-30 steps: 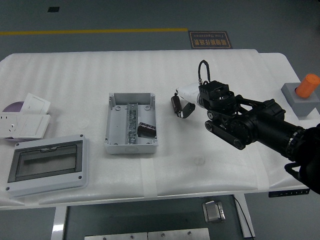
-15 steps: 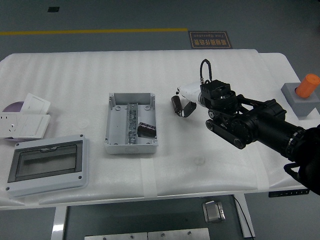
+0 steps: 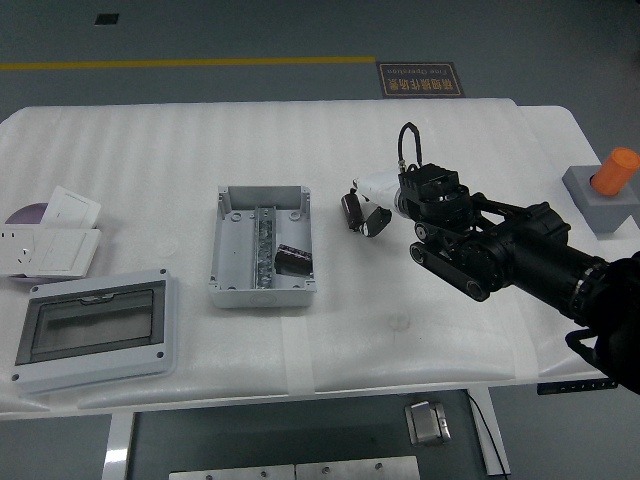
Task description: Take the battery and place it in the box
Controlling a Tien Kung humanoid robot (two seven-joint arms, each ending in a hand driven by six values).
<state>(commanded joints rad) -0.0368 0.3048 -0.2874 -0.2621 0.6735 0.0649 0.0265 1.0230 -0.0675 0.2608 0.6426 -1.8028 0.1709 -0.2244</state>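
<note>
1. A clear-lidded cover [image 3: 92, 328] is lying at the white bench's [image 3: 400, 330] left.
2. An open grey junction box [image 3: 261, 244] is holding one dark battery [image 3: 293, 258].
3. The right hand [image 3: 372, 215] is open and empty just right of the box.

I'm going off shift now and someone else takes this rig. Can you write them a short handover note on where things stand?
Right hand: open and empty, held above the table to the right of the box.
Left hand: not in view.
Box: open, mid-table; one battery already lies inside, right of the centre rail.
Done: the battery is in the box.
Left: only move the right hand away.
</note>
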